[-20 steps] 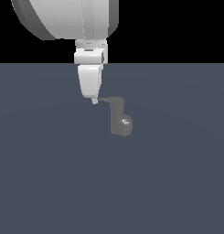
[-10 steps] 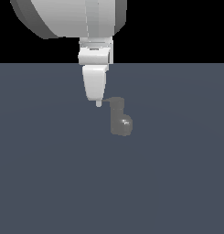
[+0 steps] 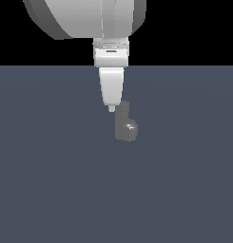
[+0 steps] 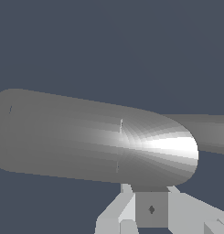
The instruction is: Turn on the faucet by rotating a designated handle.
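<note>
exterior view: the white arm descends from the top of the frame and ends in the end effector (image 3: 111, 108), a narrow tapering white part pointing straight down. its tip sits at the upper corner of the faucet (image 3: 124, 124), on the exterior view's left side of the column, touching it or just beside it; which of the two cannot be told. from this angle only one narrow finger outline shows, so whether the end effector is spread or closed cannot be told here. the faucet is a small dull-grey upright fixture standing on the flat dark blue-grey worktop (image 3: 51, 180), near the centre of the frame, with a rounded bulge carrying a bright highlight low on the side toward the exterior view's right. the handle cannot be made out as a separate part in this view. no brand, label or writing is readable on the arm, the faucet or the worktop. wrist view: a large rounded grey metallic body with a strong white highlight fills the middle of the frame; it belongs to the faucet, and a narrower grey bar, the handle (image 4: 209, 132), runs out from behind it to the frame edge. pale grey end effector parts show at the frame edge close to this body, but the gap between the fingers is not visible, so its state cannot be told. no markings are legible.
</note>
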`<state>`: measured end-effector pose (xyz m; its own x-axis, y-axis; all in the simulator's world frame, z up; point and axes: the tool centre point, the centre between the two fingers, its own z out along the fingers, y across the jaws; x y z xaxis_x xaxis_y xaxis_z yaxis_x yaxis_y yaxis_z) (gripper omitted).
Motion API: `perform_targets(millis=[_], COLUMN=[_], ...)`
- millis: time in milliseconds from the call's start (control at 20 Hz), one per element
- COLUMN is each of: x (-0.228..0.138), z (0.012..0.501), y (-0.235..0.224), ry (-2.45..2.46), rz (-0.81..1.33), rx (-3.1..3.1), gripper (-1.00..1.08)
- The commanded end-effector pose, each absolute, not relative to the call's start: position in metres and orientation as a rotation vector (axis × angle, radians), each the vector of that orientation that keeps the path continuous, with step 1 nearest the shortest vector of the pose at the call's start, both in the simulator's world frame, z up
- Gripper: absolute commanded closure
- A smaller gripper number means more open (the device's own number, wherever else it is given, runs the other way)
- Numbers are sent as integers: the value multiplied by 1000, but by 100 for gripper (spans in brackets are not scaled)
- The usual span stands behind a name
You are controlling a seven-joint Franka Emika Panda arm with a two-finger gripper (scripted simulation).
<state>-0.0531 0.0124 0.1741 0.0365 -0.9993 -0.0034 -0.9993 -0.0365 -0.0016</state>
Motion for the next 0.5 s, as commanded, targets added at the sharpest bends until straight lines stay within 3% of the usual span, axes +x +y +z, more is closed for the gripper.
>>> perform_targets(millis=[0,200,300,450], x=[-55,-60,-57,-50], z=[173,173,174,174], y=[-21,-44,-17,-32], ry=[2221,2224,2176,2184], rz=[-1,0,1,1], rx=[-2220,-2218,-2261,-2254], gripper=[108,108,108,108])
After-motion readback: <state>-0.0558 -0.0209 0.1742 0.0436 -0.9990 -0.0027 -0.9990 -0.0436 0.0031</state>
